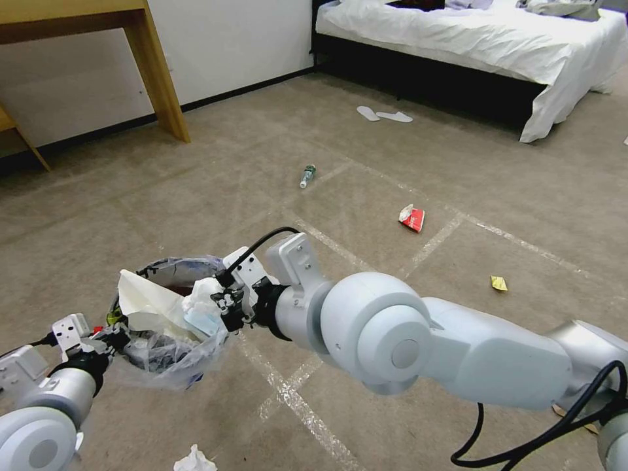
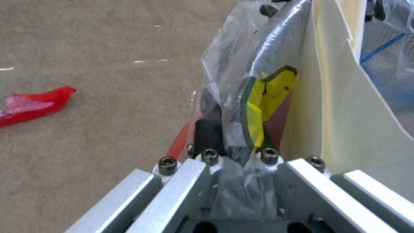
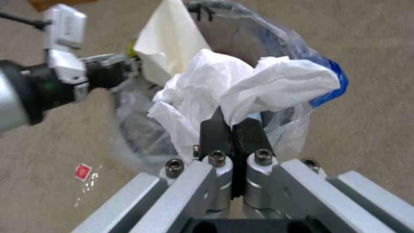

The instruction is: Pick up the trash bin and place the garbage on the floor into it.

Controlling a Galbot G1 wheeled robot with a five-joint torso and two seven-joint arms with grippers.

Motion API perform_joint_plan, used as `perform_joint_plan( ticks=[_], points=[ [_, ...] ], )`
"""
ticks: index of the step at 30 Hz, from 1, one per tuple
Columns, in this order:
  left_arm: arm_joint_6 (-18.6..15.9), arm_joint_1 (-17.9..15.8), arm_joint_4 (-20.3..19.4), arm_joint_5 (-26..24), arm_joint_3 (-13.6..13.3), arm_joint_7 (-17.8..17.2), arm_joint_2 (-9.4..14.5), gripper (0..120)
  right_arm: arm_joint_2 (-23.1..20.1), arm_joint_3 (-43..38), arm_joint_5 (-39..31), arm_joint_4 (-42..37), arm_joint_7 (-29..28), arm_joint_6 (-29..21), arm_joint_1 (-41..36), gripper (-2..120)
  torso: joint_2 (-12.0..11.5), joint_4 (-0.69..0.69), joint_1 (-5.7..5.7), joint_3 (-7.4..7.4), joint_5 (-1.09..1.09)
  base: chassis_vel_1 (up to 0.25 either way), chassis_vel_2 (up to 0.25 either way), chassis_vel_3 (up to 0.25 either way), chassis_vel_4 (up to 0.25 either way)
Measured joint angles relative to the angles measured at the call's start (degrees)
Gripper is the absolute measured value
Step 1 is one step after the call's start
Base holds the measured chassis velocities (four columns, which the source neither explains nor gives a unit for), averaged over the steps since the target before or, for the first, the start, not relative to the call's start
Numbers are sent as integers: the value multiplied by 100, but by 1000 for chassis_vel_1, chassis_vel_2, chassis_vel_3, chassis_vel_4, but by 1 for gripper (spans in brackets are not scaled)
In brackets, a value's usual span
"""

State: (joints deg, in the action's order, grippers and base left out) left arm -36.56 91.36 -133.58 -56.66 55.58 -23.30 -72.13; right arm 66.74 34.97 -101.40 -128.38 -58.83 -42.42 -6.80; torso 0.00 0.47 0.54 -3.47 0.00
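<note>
Trash bin [image 1: 163, 340] with paper sheet [image 1: 147, 301] inside, rim pinched by left gripper [image 1: 108, 330]; right gripper [image 1: 219, 304] fingers [image 3: 215, 132] together on tissue [image 3: 241, 85]

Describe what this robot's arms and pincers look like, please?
Both arms are smooth pale grey-white shells with big round joints. The right arm trails black cables. Each wrist carries a small white box. The right pincer has black fingers bolted to ribbed silver metal; so has the left pincer.
</note>
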Motion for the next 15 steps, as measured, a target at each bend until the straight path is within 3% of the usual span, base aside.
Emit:
perform_joint_plan(
  ticks=[13,15],
  points=[
    [11,87,-102,-2,54,18,-19,1,374,104,321,984,372,9,-67,0,0,0,0,0,0,0,0,0,0],
    [14,88,-102,-5,73,21,-24,1,552,208,506,1472,501,16,-190,0,0,0,0,0,0,0,0,0,0]
  ],
)
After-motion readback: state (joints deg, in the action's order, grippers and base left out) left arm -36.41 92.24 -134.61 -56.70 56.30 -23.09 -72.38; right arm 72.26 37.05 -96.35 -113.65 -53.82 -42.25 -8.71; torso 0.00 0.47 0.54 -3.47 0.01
